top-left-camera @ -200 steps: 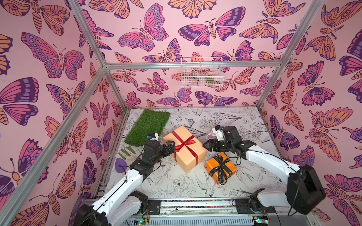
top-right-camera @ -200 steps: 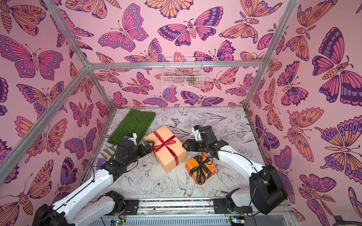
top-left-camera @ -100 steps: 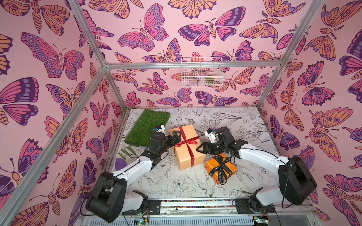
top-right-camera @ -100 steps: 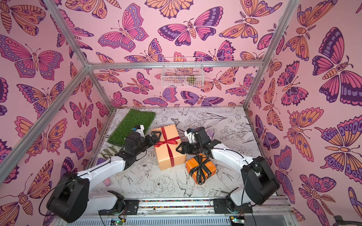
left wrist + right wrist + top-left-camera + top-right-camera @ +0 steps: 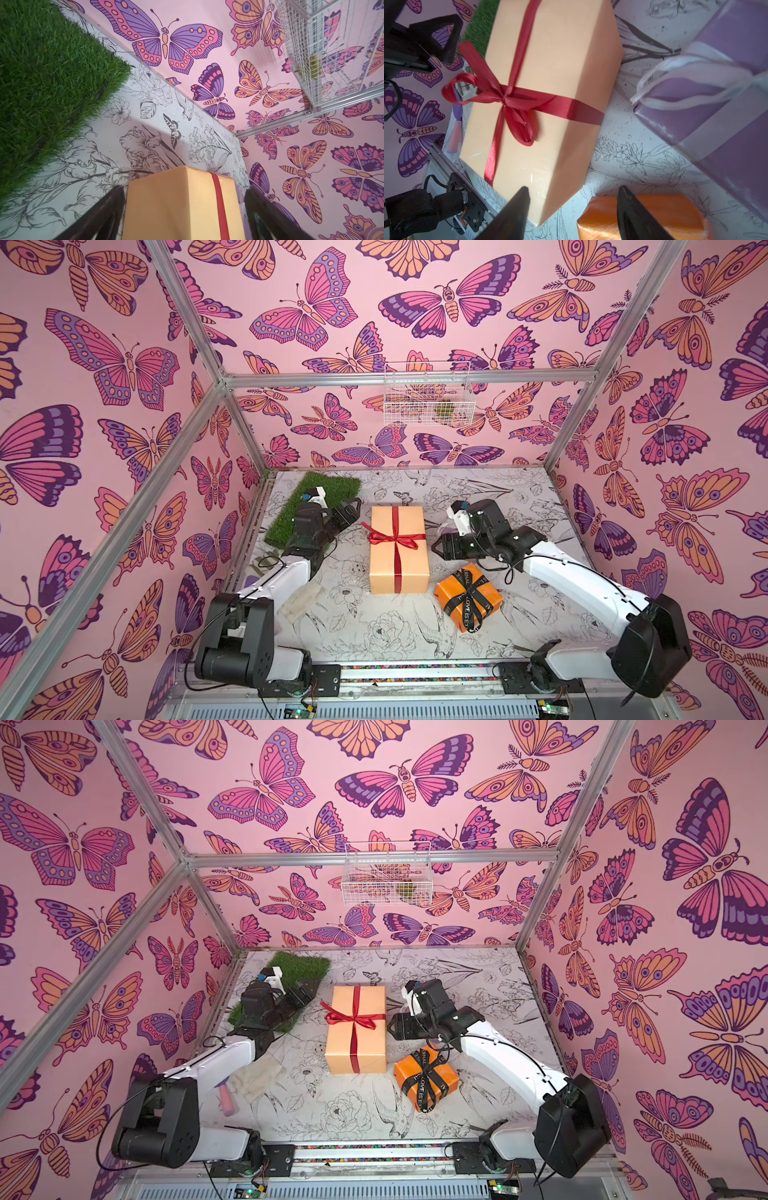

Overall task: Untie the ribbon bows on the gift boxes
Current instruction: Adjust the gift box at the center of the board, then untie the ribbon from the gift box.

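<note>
A large peach gift box (image 5: 409, 572) lies lengthwise mid-table, its red ribbon bow (image 5: 394, 537) tied. An orange cube (image 5: 484, 593) with a black lettered ribbon (image 5: 468, 599) sits at its near right. The lilac box (image 5: 726, 128) with its pale ribbon bow (image 5: 685, 68) shows only in the right wrist view; my right arm hides it from above. My left gripper (image 5: 353, 512) is open beside the peach box's far left corner, which shows between its fingers (image 5: 112, 207). My right gripper (image 5: 436, 549) is open just right of the peach box, empty, above the orange cube.
A green grass mat (image 5: 291, 522) lies at the far left under my left arm. A pale cloth (image 5: 301, 599) and a pink-handled tool (image 5: 226, 1100) lie near my left arm's base. A white wire basket (image 5: 428, 398) hangs on the back wall.
The peach box has turned from diagonal to straight along the table. My left gripper has moved farther back along its left side; my right gripper is about where it was.
</note>
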Action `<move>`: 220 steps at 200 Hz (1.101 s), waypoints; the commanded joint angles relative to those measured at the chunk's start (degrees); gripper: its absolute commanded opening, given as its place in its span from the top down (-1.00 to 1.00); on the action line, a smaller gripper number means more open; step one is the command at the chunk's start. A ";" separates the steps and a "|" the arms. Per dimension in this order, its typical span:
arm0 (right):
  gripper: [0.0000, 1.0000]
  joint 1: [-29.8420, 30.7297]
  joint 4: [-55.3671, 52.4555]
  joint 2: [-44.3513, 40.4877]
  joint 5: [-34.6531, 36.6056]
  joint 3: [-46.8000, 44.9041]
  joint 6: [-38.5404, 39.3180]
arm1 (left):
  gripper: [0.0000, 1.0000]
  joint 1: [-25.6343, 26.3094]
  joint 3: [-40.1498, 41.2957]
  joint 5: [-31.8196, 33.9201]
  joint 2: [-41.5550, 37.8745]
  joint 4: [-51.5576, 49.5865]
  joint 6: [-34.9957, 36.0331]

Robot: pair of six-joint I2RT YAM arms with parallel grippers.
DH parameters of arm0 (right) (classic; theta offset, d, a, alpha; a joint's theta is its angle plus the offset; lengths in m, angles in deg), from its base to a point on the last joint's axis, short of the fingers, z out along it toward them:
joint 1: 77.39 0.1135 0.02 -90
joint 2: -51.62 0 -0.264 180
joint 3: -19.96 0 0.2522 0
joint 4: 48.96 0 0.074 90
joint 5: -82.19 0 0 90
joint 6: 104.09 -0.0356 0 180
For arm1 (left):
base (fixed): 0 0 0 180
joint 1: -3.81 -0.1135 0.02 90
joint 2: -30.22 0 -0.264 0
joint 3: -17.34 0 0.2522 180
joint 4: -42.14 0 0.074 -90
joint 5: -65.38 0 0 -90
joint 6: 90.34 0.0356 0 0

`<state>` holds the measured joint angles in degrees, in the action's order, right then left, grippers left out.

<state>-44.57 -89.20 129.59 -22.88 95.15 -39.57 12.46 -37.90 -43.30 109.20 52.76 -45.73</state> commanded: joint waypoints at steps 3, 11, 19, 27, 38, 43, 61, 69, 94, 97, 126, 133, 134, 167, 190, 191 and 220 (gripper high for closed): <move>-0.22 0.31 -0.90 3.46 -1.92 4.33 3.12 | -0.64 0.14 -1.49 -4.92 -2.38 -6.39 5.85; -0.19 0.33 -0.26 4.79 -3.03 5.63 3.22 | -0.54 0.17 -1.45 -6.15 -2.51 -7.04 6.05; -0.19 0.48 0.42 6.17 -4.12 6.76 3.15 | -0.47 0.28 -1.49 -7.52 -2.52 -7.90 6.17; -0.16 0.49 1.05 7.64 -5.14 7.90 2.80 | -0.43 0.37 -1.58 -8.34 -2.56 -8.96 6.27; -0.09 0.50 1.55 9.72 -6.96 9.55 1.98 | -0.42 0.73 -1.39 -9.03 -2.71 -10.24 6.35; -0.05 0.58 1.96 10.65 -8.06 10.12 1.44 | -0.42 0.89 -1.24 -9.17 -2.77 -10.62 6.36; 0.01 1.04 2.76 14.46 -11.02 11.98 -0.53 | -0.44 1.99 -0.23 -9.14 -3.21 -11.12 6.10; 0.02 1.47 3.23 15.58 -11.90 12.38 -1.18 | -0.45 2.49 0.26 -9.04 -3.42 -11.11 6.08; 0.03 2.89 4.79 18.01 -12.65 12.90 -2.67 | -0.44 4.51 0.96 -8.13 -3.00 -11.04 6.10; 0.03 3.02 4.97 18.35 -12.76 12.92 -2.87 | -0.43 4.84 0.94 -8.20 -2.80 -11.05 6.16; 0.04 3.13 8.07 20.31 -13.12 13.44 -5.26 | -0.36 7.00 0.90 -9.30 -0.83 -11.02 6.01; 0.04 3.26 8.76 20.84 -13.06 13.75 -5.61 | -0.35 7.40 1.07 -9.49 -0.57 -10.94 6.00; 0.04 3.28 8.92 20.92 -13.01 13.73 -5.71 | -0.35 7.46 1.10 -9.47 -0.53 -10.89 6.01; 0.04 3.39 10.13 23.84 -12.91 16.51 -6.78 | -0.27 8.97 2.59 -10.62 0.05 -9.82 4.92; 0.04 3.60 10.24 25.65 -12.92 18.09 -6.79 | -0.27 9.20 4.39 -10.59 -0.55 -8.39 3.54; 0.04 3.58 10.23 25.69 -12.94 18.14 -6.78 | -0.27 9.20 4.47 -10.59 -0.61 -8.34 3.46; 0.18 3.80 9.92 26.69 -12.01 18.98 -7.00 | -0.28 9.20 6.10 -9.05 -2.34 -7.34 2.89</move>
<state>-41.42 -78.69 154.84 -35.77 112.61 -45.86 21.22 -33.57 -52.09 108.35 44.04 -41.99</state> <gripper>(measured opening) 0.438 0.639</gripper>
